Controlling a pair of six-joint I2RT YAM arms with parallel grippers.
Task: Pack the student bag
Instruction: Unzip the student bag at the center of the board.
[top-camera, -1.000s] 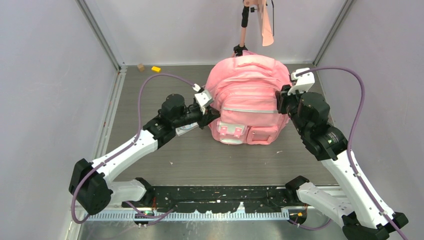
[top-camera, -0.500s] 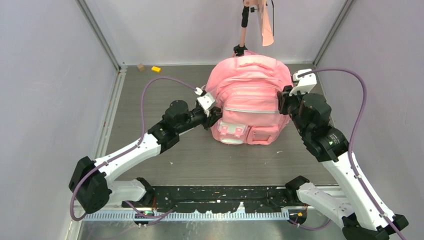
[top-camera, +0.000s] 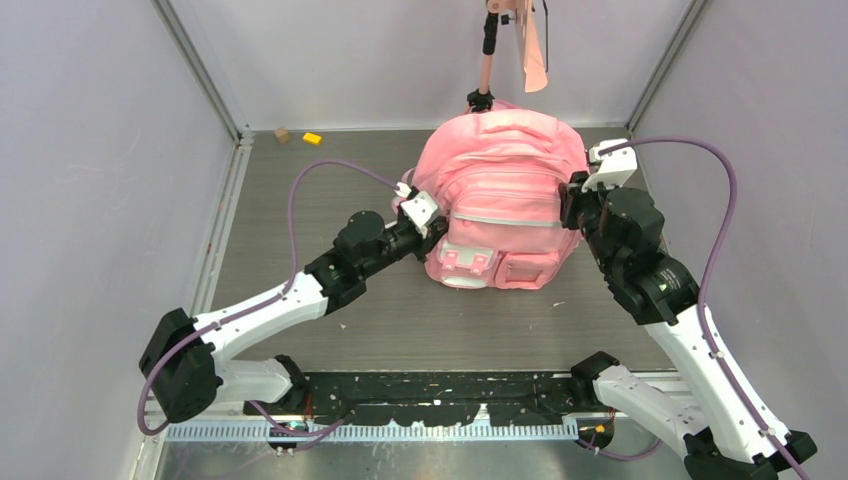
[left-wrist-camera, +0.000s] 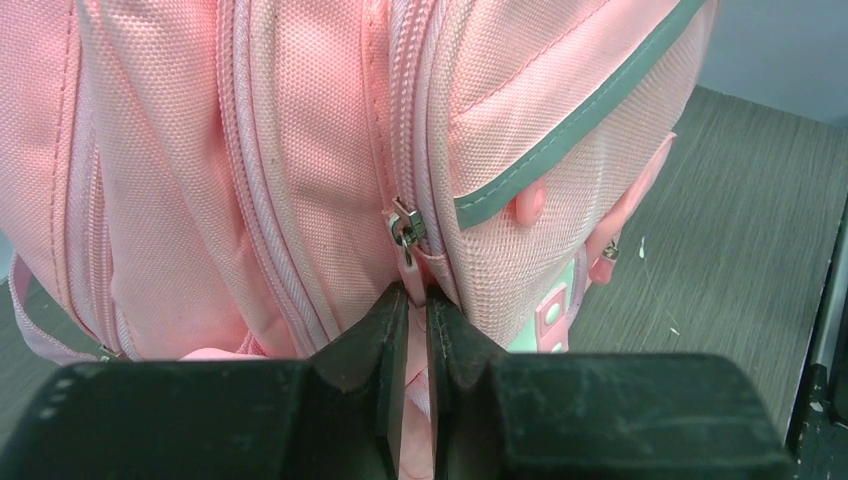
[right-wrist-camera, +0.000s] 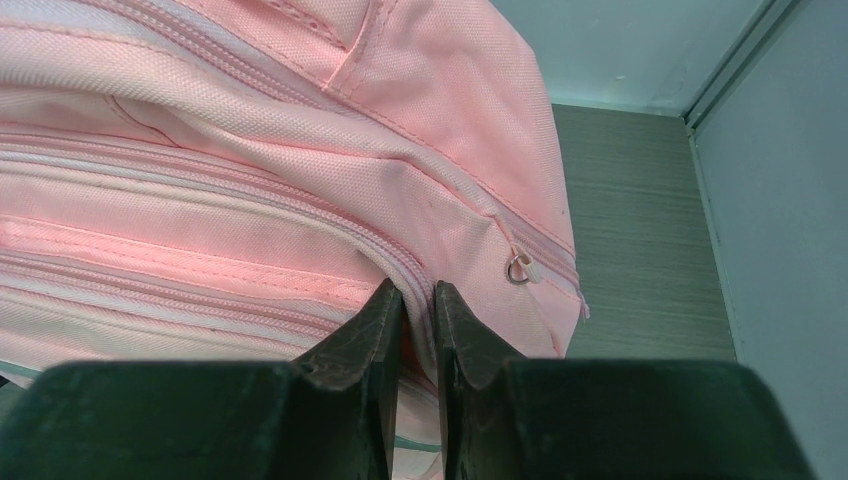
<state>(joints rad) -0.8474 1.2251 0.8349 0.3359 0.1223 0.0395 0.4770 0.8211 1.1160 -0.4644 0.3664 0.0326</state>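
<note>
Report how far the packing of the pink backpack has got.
Done: nothing visible; every zip on the large bright pink fabric backpack looks closed, and no items to pack are evident. In hand: the left gripper pinches the pink zip-pull tab on the bag's left side; the right gripper clamps a fold of fabric on its right side. Left: opening a compartment, loading, zipping shut.

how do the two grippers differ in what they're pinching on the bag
The left gripper is nipped on a pink zipper pull tab at the student bag's front pocket seam; the right gripper pinches a fold of bag fabric beside a zip, its metal slider ring left free. Both are nearly shut, on opposite sides.
</note>
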